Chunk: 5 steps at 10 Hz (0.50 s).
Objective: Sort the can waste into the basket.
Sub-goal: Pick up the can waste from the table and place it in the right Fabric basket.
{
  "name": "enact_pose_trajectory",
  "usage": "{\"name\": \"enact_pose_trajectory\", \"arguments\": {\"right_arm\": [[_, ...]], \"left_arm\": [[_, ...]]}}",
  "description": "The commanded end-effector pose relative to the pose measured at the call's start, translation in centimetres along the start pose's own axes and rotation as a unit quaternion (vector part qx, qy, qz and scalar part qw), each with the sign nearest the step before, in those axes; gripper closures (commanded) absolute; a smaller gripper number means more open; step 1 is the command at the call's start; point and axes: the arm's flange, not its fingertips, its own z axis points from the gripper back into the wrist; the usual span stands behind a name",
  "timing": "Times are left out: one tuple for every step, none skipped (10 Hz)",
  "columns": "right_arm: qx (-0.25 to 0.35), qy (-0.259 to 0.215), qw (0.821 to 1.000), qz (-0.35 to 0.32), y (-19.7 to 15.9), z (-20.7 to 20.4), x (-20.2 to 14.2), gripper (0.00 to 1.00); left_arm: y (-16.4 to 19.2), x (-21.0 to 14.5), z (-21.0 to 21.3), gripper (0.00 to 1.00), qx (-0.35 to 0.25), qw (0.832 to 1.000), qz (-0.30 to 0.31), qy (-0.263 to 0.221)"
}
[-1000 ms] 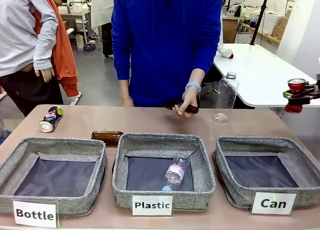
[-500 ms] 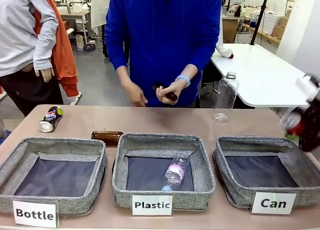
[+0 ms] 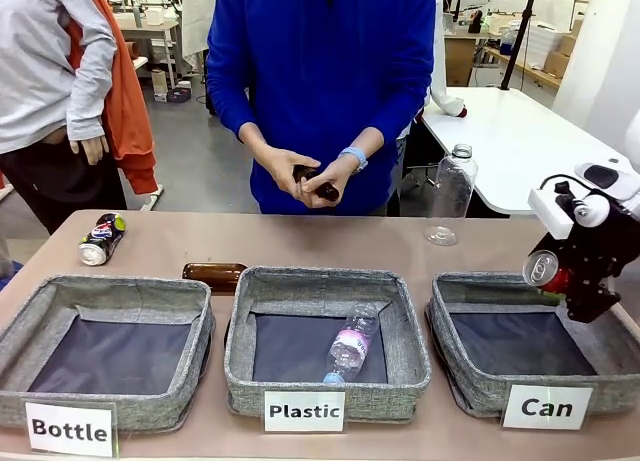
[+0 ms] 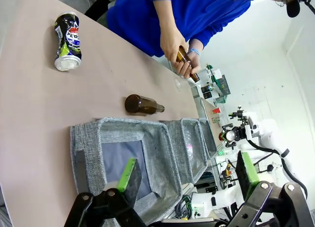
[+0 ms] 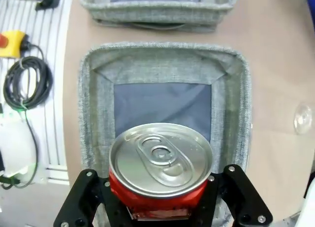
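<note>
Basket (image 3: 480, 381): near right on tabletop (image 3: 300, 243).
Red can (image 3: 545, 270): pinched by right fingers (image 5: 240, 197) above basket's opening; released here, it should fall in.
Dark can (image 3: 101, 238): far left, untouched.
Left fingers (image 4: 129, 174): spread, empty.

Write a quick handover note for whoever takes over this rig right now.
Right gripper: shut on the red can, over the Can basket, not yet released.
Left gripper: open, empty.
Dark can: on the table, far left, behind the Bottle basket.
Done: nothing in the Can basket yet.
Left: drop the red can, then fetch the dark can.
</note>
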Motion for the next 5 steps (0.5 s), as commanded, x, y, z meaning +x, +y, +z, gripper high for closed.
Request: {"name": "enact_pose_trajectory", "arguments": {"right_arm": [[-0.008, 0.004, 1.000, -0.021, -0.06, -0.36, -0.29, 1.00], [-0.015, 0.003, 1.000, -0.027, -0.54, -0.38, -0.28, 0.60], [-0.013, 0.001, 1.000, -0.026, -0.69, -0.39, -0.23, 0.44], [-0.013, 0.001, 1.000, -0.025, -0.79, -0.52, -0.33, 0.03], [-0.011, -0.002, 1.000, -0.027, -0.90, -0.43, -0.75, 0.00]], "left_arm": [[0.07, 0.09, -0.06, 0.00, -0.011, 1.000, -0.010, -0.010], [0.07, 0.09, -0.06, 0.00, -0.011, 1.000, -0.010, -0.010], [0.07, 0.09, -0.06, 0.00, -0.011, 1.000, -0.010, -0.010], [0.07, 0.09, -0.06, 0.00, -0.011, 1.000, -0.010, -0.010], [0.07, 0.09, -0.06, 0.00, -0.011, 1.000, -0.010, -0.010]]}}
